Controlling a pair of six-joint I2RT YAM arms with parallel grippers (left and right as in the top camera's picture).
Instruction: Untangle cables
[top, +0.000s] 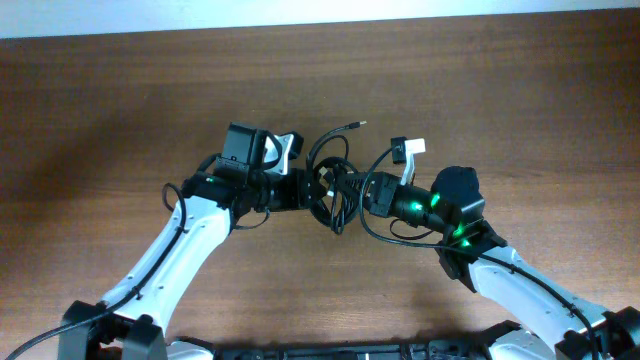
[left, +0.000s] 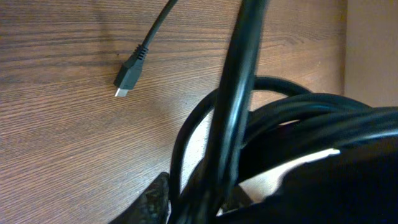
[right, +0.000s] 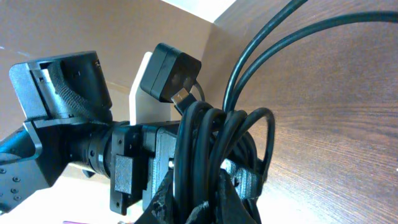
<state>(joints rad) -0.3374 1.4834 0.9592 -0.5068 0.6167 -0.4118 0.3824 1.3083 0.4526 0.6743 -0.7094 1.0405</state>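
Overhead, left fingers (top: 305, 190) close around and right fingers (top: 359, 196) clamp the bundled cables (top: 336, 204).

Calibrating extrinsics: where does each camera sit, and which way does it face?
Overhead: above the brown wooden table, looking straight down; left claw and right claw meet at the thin black cable bundle.
Left wrist: close on bundle, table beyond; own dark finger low.
Right wrist: faces the left claw across bundle; own fingers below.
All share the bundle.
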